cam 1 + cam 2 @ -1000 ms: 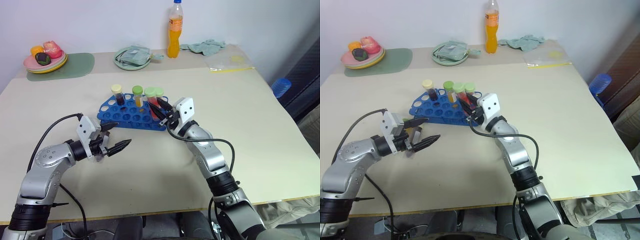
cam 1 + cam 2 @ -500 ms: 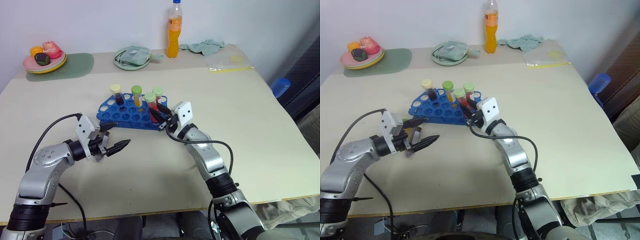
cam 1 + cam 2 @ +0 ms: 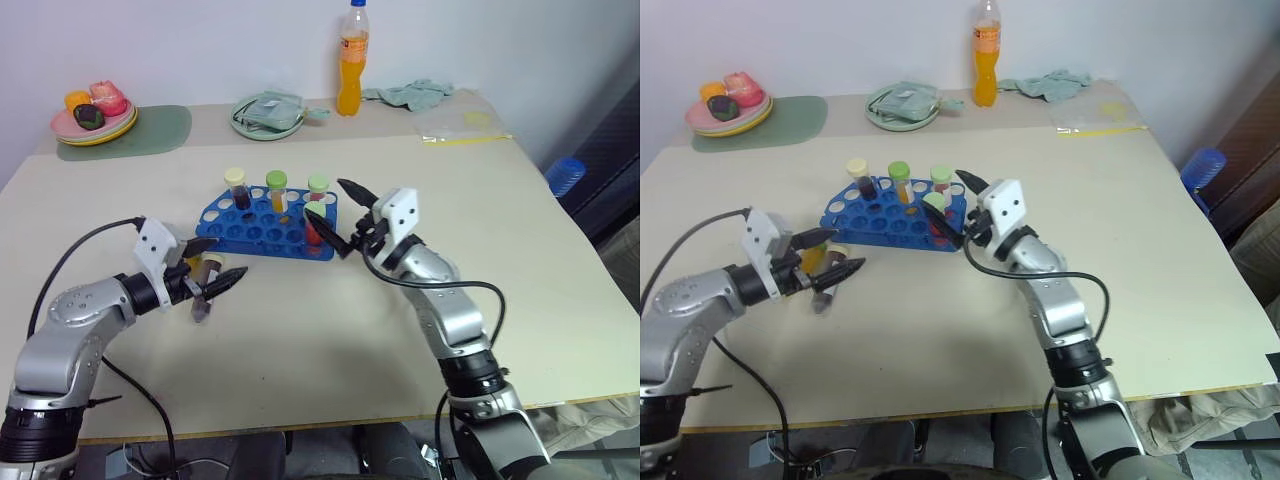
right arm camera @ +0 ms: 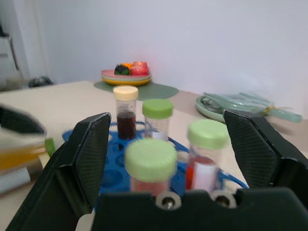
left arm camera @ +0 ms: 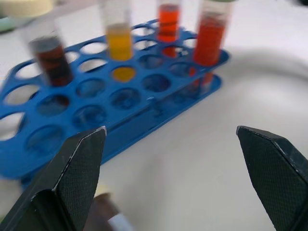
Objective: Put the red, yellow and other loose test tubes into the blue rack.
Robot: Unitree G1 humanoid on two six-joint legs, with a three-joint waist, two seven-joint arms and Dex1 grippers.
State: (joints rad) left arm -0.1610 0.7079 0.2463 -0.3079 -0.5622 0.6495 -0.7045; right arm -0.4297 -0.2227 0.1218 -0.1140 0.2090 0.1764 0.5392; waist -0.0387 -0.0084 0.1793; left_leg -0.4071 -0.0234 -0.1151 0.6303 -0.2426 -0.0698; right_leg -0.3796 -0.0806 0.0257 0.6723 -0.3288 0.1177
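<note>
the blue rack [image 3: 262, 228] sits mid-table with four tubes upright in it: a cream-capped dark one [image 3: 236, 188] and three green-capped ones, the nearest [image 3: 314, 222] red. the right gripper [image 3: 343, 214] stands beside that red tube with fingers spread and empty, likely so the tube rests in its hole. the left gripper [image 3: 213, 272], jaws wide, hovers over loose tubes [image 3: 205, 283] lying just in front of the rack, probably lined up for the next pick.
</note>
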